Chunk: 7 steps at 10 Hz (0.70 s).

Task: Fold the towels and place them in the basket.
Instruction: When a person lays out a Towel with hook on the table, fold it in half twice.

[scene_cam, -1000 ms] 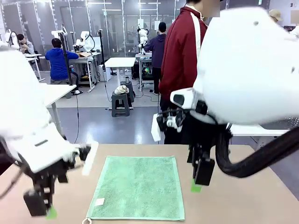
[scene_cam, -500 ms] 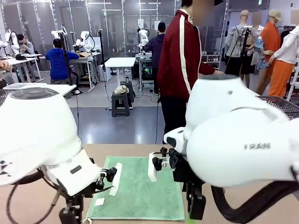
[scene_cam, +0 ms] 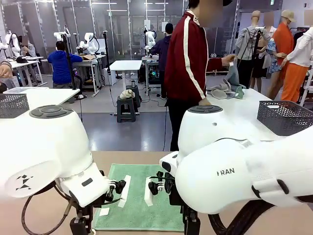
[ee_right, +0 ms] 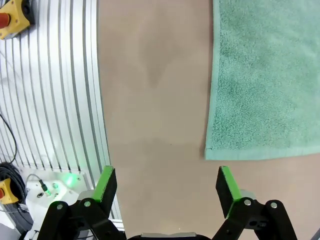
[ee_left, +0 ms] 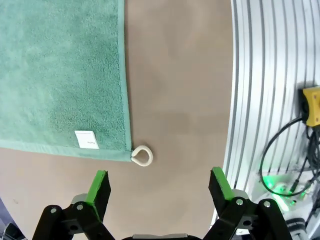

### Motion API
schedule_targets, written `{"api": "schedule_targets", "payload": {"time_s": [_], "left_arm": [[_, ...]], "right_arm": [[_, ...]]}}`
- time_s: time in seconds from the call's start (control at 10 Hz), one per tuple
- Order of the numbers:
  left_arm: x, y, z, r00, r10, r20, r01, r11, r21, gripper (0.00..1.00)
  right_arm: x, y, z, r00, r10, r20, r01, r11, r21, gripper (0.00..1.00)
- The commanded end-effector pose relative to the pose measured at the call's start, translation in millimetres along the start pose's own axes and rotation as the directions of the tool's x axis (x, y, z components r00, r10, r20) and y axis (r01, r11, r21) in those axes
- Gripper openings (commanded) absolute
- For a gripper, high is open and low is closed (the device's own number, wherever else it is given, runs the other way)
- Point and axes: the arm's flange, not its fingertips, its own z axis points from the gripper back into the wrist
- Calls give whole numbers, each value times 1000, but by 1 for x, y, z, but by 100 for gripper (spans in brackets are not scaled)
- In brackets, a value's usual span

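While nothing is folded yet, front view: mint green towel [scene_cam: 139, 205] lies flat, lower middle, on the brown table [scene_cam: 132, 157]. Dark lattice basket [scene_cam: 283, 116] mid right, person in red jacket [scene_cam: 188, 63] behind, busy lab.

Left wrist view: left gripper [ee_left: 159, 180] spread wide, empty, just below the corner loop [ee_left: 142, 155].

Right wrist view: right gripper [ee_right: 166, 177] spread, empty, near the other corner.

Next, probably: pinch both corners.
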Motion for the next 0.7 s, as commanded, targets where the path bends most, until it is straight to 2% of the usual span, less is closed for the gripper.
{"api": "schedule_targets", "payload": {"time_s": [0.0,0.2,0.3,0.4,0.6], "left_arm": [[-38,-24,-29,999,-44,10,44,999,25,100],[-38,-22,-33,996,-83,29,83,997,6,100],[-34,-25,-15,990,-120,71,122,992,-21,100],[-6,9,-13,999,-50,0,50,999,-13,100],[-6,9,-13,999,-50,0,50,999,-13,100]], "right_arm": [[-4,1,-10,1000,10,17,-10,1000,0,100],[-5,0,-13,1000,19,-7,-19,1000,-2,100],[0,-1,-6,1000,-2,-5,2,1000,7,100],[0,-1,-6,1000,-2,-5,2,1000,7,100],[0,-1,-6,1000,-2,-5,2,1000,7,100]]}}
